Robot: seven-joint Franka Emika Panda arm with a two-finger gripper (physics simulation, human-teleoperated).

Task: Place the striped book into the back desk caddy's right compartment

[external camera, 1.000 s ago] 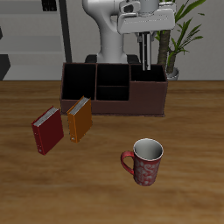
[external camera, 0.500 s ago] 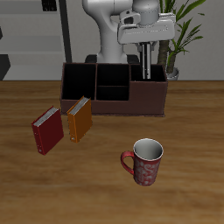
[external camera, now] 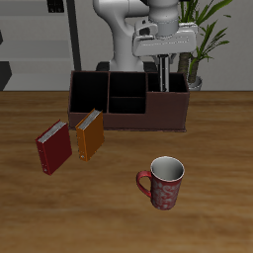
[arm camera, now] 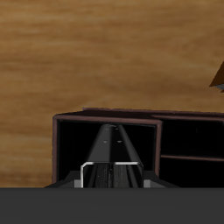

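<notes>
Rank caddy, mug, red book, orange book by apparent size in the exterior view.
1. Caddy, clearly largest.
2. Mug, though it sits nearest the camera.
3. Red book and orange book: look alike, no ranking.

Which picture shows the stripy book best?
The wrist view. There the striped book shows edge-on, its dark stripes running lengthwise, hanging over the right compartment of the back desk caddy. In the exterior view the book is only a thin dark sliver under the gripper, partly hidden by the caddy's wall.
</notes>
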